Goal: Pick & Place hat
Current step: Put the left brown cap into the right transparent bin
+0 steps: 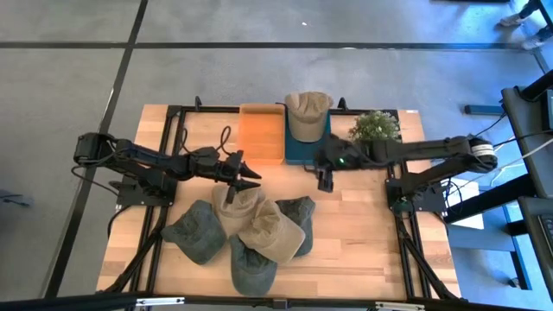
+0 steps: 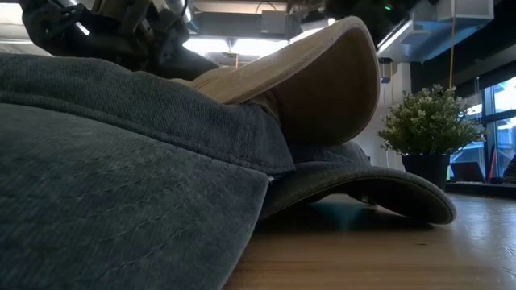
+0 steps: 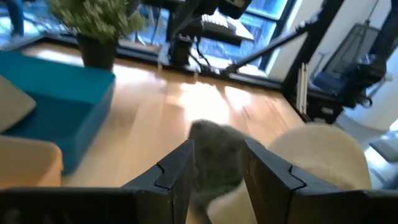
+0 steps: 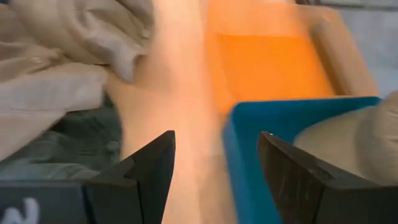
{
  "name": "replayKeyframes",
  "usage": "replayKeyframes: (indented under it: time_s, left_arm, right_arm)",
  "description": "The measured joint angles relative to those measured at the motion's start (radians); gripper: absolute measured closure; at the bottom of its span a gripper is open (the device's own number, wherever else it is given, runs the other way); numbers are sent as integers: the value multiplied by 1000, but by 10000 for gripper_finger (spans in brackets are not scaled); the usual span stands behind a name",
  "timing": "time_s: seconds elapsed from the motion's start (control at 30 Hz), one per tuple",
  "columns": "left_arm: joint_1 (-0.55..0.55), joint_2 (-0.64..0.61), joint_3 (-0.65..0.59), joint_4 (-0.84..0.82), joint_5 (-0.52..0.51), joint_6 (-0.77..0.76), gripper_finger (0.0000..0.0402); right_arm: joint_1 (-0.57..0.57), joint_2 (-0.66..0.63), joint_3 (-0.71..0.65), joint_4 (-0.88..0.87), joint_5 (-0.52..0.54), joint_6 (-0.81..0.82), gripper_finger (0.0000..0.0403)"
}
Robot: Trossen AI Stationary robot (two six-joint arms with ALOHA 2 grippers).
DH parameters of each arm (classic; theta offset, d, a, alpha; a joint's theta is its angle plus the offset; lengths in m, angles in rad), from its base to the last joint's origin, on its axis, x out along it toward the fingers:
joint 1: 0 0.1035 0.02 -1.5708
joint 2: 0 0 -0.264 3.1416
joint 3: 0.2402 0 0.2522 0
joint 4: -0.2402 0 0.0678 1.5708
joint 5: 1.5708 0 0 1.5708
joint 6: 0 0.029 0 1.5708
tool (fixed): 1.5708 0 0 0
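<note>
Several caps lie heaped on the wooden table's near middle: tan caps [image 1: 238,207] [image 1: 273,230] rest on green caps [image 1: 194,230] [image 1: 251,269] [image 1: 299,218]. One more tan cap [image 1: 308,112] sits in the blue bin [image 1: 307,149]. My left gripper [image 1: 251,179] is open and empty, above the far edge of the heap. In the left wrist view [image 3: 217,174] a green cap [image 3: 214,152] and a tan cap [image 3: 323,155] lie beyond its fingers. My right gripper [image 1: 323,181] is open and empty by the blue bin's near edge; the right wrist view [image 4: 217,162] shows that bin [image 4: 273,137].
An orange bin [image 1: 261,134] stands left of the blue bin at the table's far middle. A small potted plant [image 1: 376,128] stands to the right of the bins. Bare wood lies right of the heap [image 1: 371,233]. In the low view a green cap [image 2: 121,177] fills the foreground.
</note>
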Motion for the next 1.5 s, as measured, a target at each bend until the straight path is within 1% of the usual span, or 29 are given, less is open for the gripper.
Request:
replayKeyframes:
  time_s: [0.1, 0.17, 0.2, 0.27, 0.3, 0.33, 0.37, 0.47, 0.57, 0.7, 0.8, 0.87, 0.97, 1.07, 1.2, 1.33, 1.37, 1.5]
  left_arm:
    - [-21, 0, 0, -58, 1, 0, 274]
    - [-26, 0, 0, -122, 1, -1, 276]
    - [-25, 0, 0, -153, -9, -5, 276]
    - [-14, 0, 0, -195, -75, -26, 278]
    - [-7, 0, 0, -222, -109, -39, 279]
    - [1, 0, 0, -260, -121, -56, 280]
    - [7, 0, 0, -304, -115, -70, 280]
    - [25, 0, 0, -435, -34, -124, 283]
    - [42, 0, 0, -573, -21, -185, 287]
    - [56, 0, 25, -794, -21, -197, 293]
    - [54, 0, 53, -963, -48, -198, 295]
    - [48, -3, 66, -1035, -70, -185, 295]
    - [30, 1, 69, -1078, -124, -162, 296]
    - [10, 4, 68, -1086, -188, -159, 303]
    - [-16, 5, 66, -1075, -300, -141, 334]
    - [-27, 6, 64, -1040, -347, -133, 384]
    - [-27, 6, 64, -1030, -352, -133, 391]
    - [-27, 9, 60, -981, -371, -129, 395]
  right_arm:
    - [27, -47, -117, 136, 0, 12, 174]
    - [39, -65, -175, 197, 1, 8, 175]
    - [43, -68, -195, 224, 1, 5, 175]
    - [44, -75, -223, 253, 0, -8, 175]
    - [45, -76, -228, 260, 0, -11, 175]
    - [44, -76, -229, 265, 1, -11, 175]
    - [43, -76, -230, 262, 2, -11, 175]
    - [38, -76, -230, 264, 2, -18, 175]
    - [29, -76, -230, 266, 2, -44, 175]
    - [13, -76, -230, 294, 2, -64, 175]
    - [4, -76, -230, 307, 2, -69, 175]
    - [-2, -76, -230, 309, 2, -71, 175]
    - [-6, -75, -230, 308, 2, -69, 175]
    - [-6, -75, -230, 308, 2, -71, 175]
    - [-6, -75, -230, 308, 2, -79, 175]
    - [-6, -75, -230, 307, 2, -93, 175]
    - [-6, -75, -230, 307, 2, -94, 175]
    - [-6, -75, -230, 307, 2, -95, 175]
